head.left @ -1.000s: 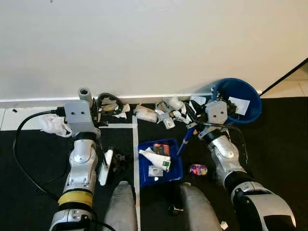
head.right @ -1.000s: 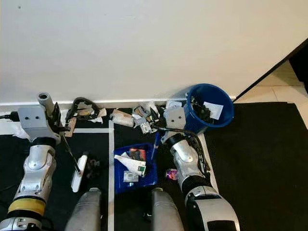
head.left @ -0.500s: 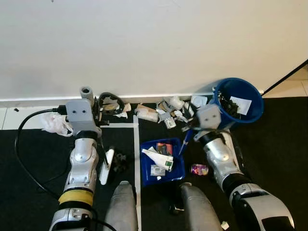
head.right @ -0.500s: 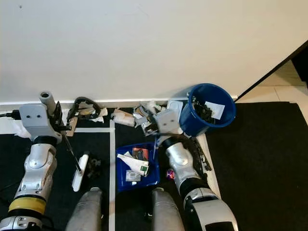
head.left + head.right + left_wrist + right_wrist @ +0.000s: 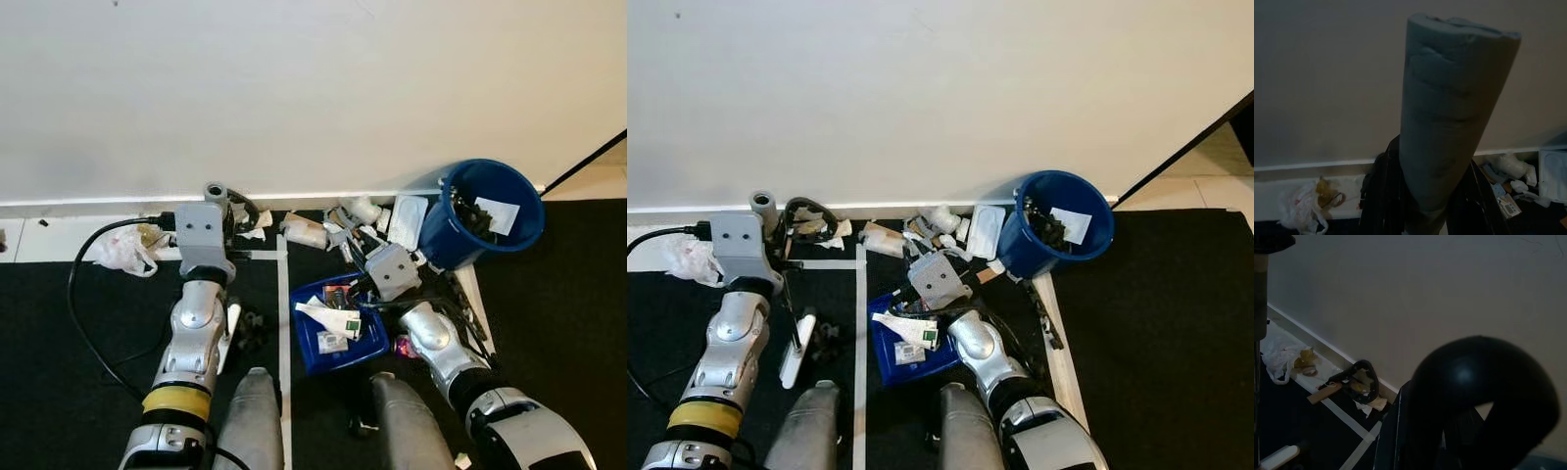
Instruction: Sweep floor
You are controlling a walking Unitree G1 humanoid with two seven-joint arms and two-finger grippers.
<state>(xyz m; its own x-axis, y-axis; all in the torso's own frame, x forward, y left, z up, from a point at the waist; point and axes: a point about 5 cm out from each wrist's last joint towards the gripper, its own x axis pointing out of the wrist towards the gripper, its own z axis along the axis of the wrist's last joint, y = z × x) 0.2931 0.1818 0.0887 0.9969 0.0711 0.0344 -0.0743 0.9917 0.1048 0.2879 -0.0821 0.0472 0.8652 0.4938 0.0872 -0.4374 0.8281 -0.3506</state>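
My left gripper point(image 5: 223, 221) is shut on the grey foam handle point(image 5: 1449, 112) of a broom, close to the wall. The broom's white head point(image 5: 232, 325) rests on the black floor beside my left leg. My right gripper point(image 5: 384, 278) is shut on the dustpan's black handle point(image 5: 1474, 382), its fingers hidden under the wrist. The blue dustpan point(image 5: 368, 343) lies on the floor below it and holds paper and wrappers. A blue bucket point(image 5: 460, 247) with trash inside stands to the right, against the wall.
Scattered litter point(image 5: 333, 230) lies along the skirting between broom and bucket. A white plastic bag point(image 5: 120, 250) and a black cable point(image 5: 83, 323) are at the left. White tape point(image 5: 284, 304) crosses the floor. A pink wrapper point(image 5: 404, 345) lies by my right leg point(image 5: 402, 421).
My right gripper has swung left and toward me, away from the bucket's rim, to above the dustpan. The left arm with the broom has shifted a little to the right.
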